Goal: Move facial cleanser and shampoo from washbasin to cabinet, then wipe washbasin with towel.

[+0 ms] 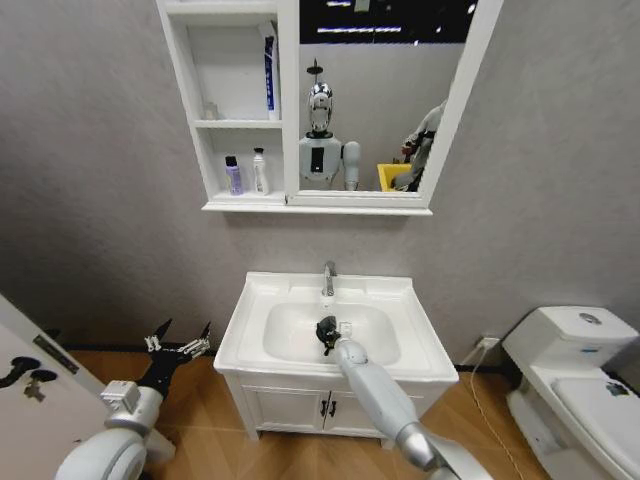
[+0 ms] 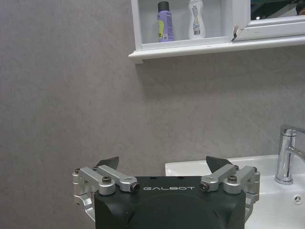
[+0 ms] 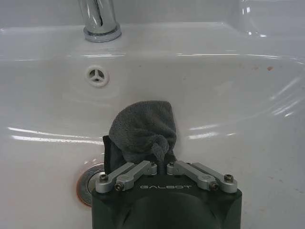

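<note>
The right gripper [image 3: 161,167] pinches the towel [image 3: 142,130] inside the washbasin [image 1: 250,320] bowl, just beside the drain [image 3: 87,183], below the tap [image 1: 328,278]. The left gripper [image 1: 178,345] hangs spread open left of the washbasin. Two bottles [image 1: 245,174] stand on the cabinet's [image 1: 290,100] lowest shelf.

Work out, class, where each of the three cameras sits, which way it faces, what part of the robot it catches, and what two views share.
Head view: from above, facing the grey wall, down on the white ceramic washbasin; both arms show.
Left wrist view: behind the open left claw, beside the basin, facing the wall and the white wall-hung cabinet.
Right wrist view: inside the bowl, behind the right claw shut on the dark grey bunched towel.
Shared: all show the chrome tap.
</note>
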Controlling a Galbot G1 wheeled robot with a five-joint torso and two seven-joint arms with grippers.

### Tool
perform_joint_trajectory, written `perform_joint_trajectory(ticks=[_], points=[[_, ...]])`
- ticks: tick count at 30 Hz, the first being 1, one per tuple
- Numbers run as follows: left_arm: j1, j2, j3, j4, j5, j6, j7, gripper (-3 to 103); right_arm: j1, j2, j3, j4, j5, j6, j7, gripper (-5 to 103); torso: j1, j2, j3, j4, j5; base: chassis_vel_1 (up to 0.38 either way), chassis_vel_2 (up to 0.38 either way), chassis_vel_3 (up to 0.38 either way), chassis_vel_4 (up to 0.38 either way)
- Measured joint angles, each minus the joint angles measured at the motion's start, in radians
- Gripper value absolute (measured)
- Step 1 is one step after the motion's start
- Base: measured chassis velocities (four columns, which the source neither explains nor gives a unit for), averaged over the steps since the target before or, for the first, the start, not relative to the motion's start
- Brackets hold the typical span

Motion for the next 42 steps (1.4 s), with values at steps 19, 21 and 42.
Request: perform_joint_trajectory(ticks=[19,21,42], points=[[0.000,0.000,0.000,0.000,0.000,0.000,0.000,100,0.042,0.207,-0.032,-0.115,0.043,-0.003,-0.010,4,0.000,0.000,0.000,0.0003,-0.0003,0.000,0.000,0.000,0.000],[0.000,0.000,0.000,0.000,0.000,0.000,0.000,100,0.026,0.178,-0.027,-0.083,0.053,-0.003,-0.006,4,0.000,0.000,0.000,0.0018,0.0003,0.000,0.000,0.000,0.000],[0.000,0.000,0.000,0.000,0.000,0.000,0.000,100,0.029,0.132,0.008,-0.096,0.067,-0.009,-0.016,4,0.000,0.000,0.000,0.0000,-0.0007,0.000,0.000,0.000,0.000]])
